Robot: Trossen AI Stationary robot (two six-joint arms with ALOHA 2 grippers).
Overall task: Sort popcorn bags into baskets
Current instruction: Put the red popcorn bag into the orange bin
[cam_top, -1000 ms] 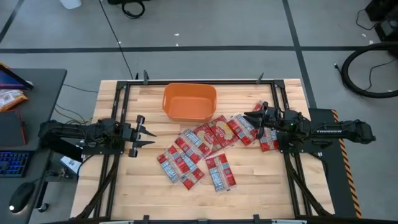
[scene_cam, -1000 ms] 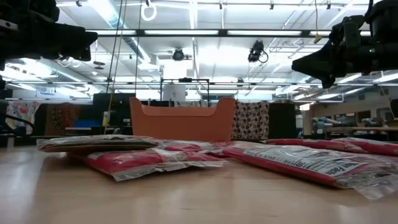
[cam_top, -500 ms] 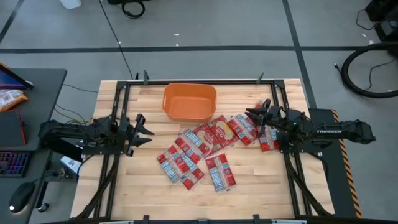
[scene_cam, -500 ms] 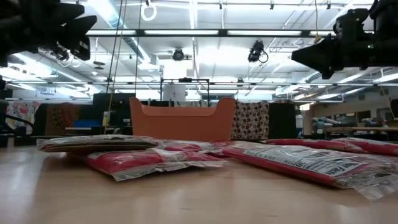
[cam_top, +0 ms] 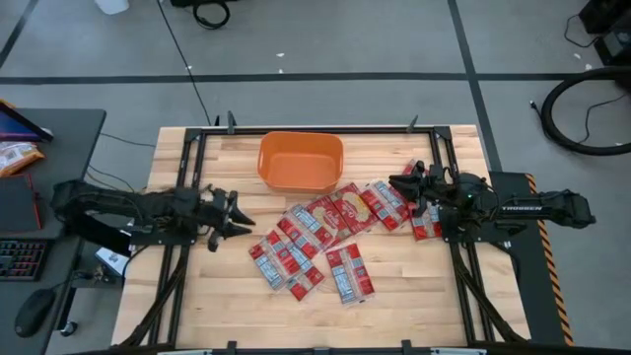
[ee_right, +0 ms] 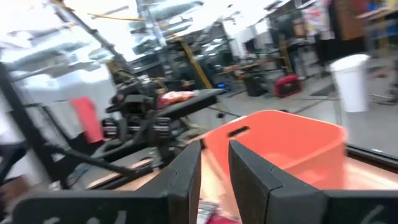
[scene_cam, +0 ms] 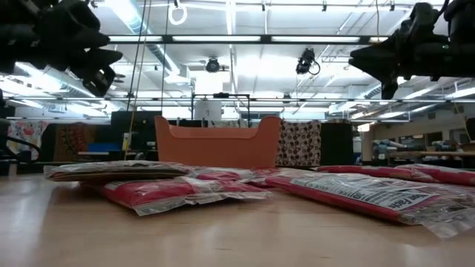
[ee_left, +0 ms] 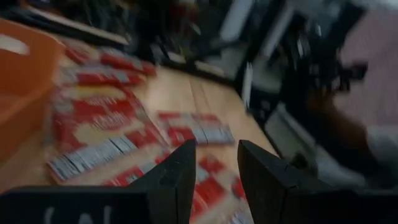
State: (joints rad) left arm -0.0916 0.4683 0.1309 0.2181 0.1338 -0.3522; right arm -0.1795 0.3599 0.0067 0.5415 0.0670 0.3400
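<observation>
Several red popcorn bags lie flat and overlapping on the wooden table, mid-table toward the right; they show in the low view and the left wrist view too. The orange tub stands on its base by the far edge, with nothing in it that I can see. My left gripper hovers open left of the bags, nearly level. My right gripper hovers above the rightmost bags with a narrow gap between its fingers, pointing at the tub.
Black frame rails run along the table's sides and far edge. One bag lies partly under the right arm. Bare wood stretches along the near edge. A desk with a keyboard stands left of the table.
My left gripper has moved a little toward the bags and twisted at the wrist, its fingers still nearly level. My right gripper has risen slightly and levelled out above the rightmost bags. The bags and the tub have stayed put.
</observation>
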